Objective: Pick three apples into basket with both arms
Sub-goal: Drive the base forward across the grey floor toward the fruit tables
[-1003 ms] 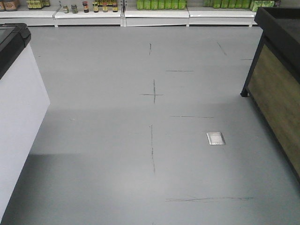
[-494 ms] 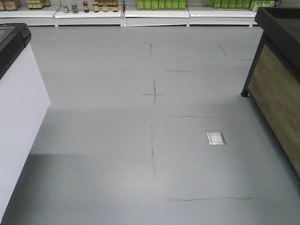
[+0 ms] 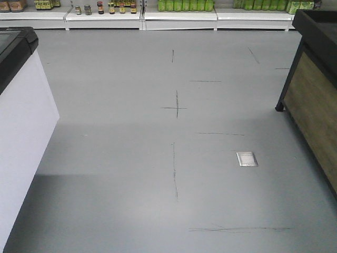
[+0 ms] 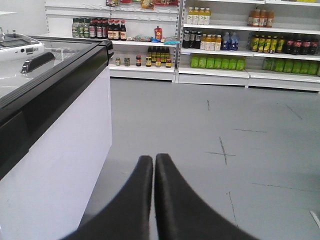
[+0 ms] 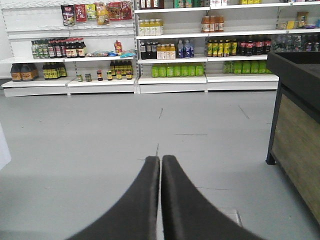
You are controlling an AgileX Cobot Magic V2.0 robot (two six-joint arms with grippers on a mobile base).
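No apples and no basket show in any view. My left gripper is shut and empty, held above the grey shop floor beside a white chest freezer. My right gripper is shut and empty, pointing over the floor toward the shelves. Neither gripper shows in the front view.
A white chest freezer with a black lid stands at the left. A black and wood display stand stands at the right. Shelves of bottles and jars line the far wall. A metal floor plate lies right of centre.
The front view has shifted: the floor marks, the plate and the shelves sit slightly further right and lower than before, so the base has moved a little.
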